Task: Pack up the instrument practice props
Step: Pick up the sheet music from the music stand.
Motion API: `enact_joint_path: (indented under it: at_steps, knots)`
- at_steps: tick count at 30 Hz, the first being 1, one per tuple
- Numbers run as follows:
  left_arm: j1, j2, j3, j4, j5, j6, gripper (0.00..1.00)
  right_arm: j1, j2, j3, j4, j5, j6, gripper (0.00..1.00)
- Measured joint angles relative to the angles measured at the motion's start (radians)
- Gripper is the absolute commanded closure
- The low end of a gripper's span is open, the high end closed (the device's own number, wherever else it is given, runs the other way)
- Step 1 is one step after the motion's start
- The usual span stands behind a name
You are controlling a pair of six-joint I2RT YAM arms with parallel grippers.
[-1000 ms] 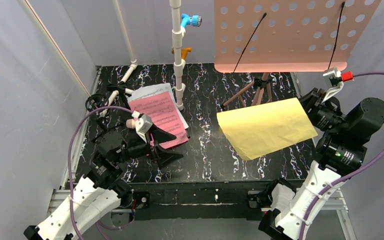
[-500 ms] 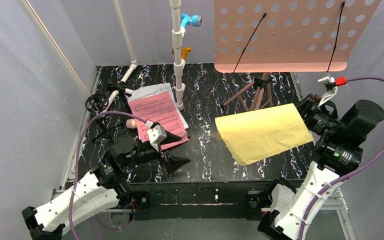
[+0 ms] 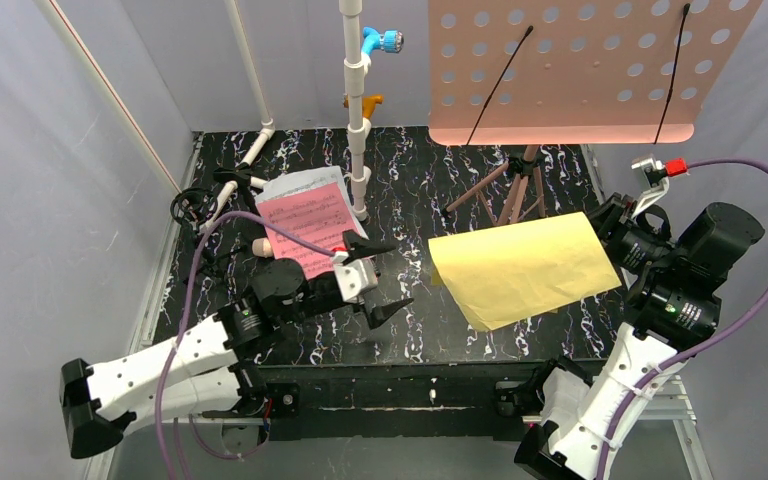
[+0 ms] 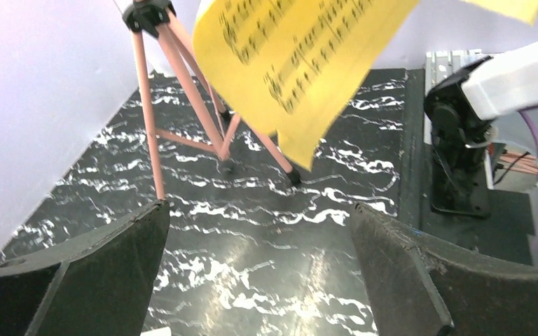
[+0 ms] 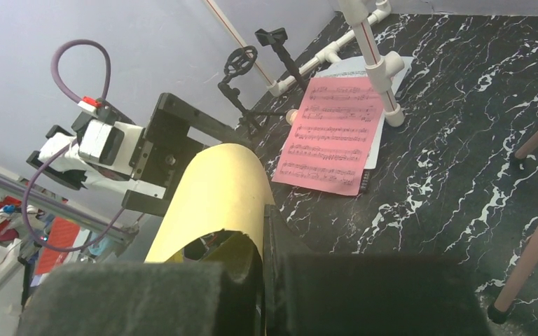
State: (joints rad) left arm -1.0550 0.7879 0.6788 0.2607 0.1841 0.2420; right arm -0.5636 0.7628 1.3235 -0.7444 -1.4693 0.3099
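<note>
The right gripper (image 3: 608,222), at the right of the overhead view, is clamped on one edge of a yellow paper sheet-music page (image 3: 520,265). The page stretches leftward from it above the table, off the surface. In the right wrist view the gripper (image 5: 263,280) fills the bottom of the frame, and the yellow page (image 5: 217,189) bows up from between its closed fingers in an arch.

The left gripper (image 3: 397,272), at lower centre-left of the overhead view, has its two black fingers spread wide with nothing between them, over a bare part of the black white-veined table (image 3: 410,170). In its own wrist view the gripper (image 4: 259,210) frames the tabletop at the bottom. The printed face of the yellow page (image 4: 287,49) hangs at top centre, apart from the fingers.

Just left of the left gripper, a pink sheet-music page (image 3: 305,225) lies flat on a white sheet-music page (image 3: 295,185). Both also show at the upper middle of the right wrist view, pink page (image 5: 333,133) on white (image 5: 354,66). A beige-pink tube end (image 3: 260,246) shows at the pink page's left edge.

The pink tripod music stand (image 3: 510,185) stands at the upper right, its hole-punched desk (image 3: 580,65) above the yellow page. A white pipe frame (image 3: 357,110) with a blue fitting (image 3: 385,41) and an orange fitting (image 3: 368,101) rises at top centre.
</note>
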Motion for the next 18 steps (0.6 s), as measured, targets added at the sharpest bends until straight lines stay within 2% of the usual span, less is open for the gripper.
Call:
enact_joint_path:
  at_steps: [8, 16, 18]
  knots:
    - [-0.030, 0.194, 0.158, 0.138, -0.019, 0.078, 0.02, 0.000, -0.005, -0.017, -0.010, 0.000, 0.000, 0.99]
    - [-0.055, 0.272, 0.229, 0.230, 0.010, 0.061, 0.38, 0.000, -0.011, -0.030, -0.012, 0.000, 0.000, 0.99]
    - [-0.061, 0.290, 0.238, 0.244, 0.025, 0.041, 0.55, 0.000, -0.011, -0.030, -0.012, 0.000, 0.000, 0.99]
